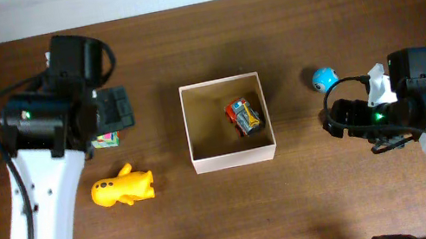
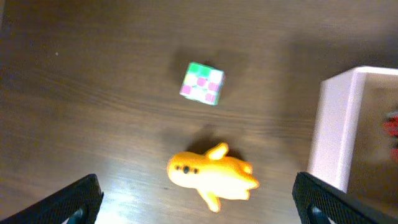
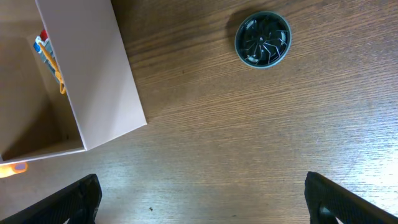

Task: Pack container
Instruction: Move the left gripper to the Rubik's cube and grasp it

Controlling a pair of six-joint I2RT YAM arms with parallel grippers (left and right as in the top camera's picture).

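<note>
The container [image 1: 233, 158] is a square white-walled box with a tan inside, at the table's middle. A red and orange toy [image 1: 244, 117] lies in its right half. My left gripper [image 1: 113, 111] is open and empty, above a green and pink cube [image 1: 107, 140] and a yellow toy [image 1: 122, 188]. In the left wrist view the cube [image 2: 202, 83] and the yellow toy [image 2: 211, 176] lie ahead of the open jaws [image 2: 196, 190], with the container wall [image 2: 336, 124] at the right. My right gripper [image 1: 343, 118] is open and empty, right of the container, near a blue ball [image 1: 324, 78].
In the right wrist view the ball [image 3: 263, 40] looks dark teal and lies ahead of the open jaws [image 3: 202, 186], with the container wall [image 3: 93, 74] at the left. The table is dark brown wood. Its far edge runs along the top of the overhead view.
</note>
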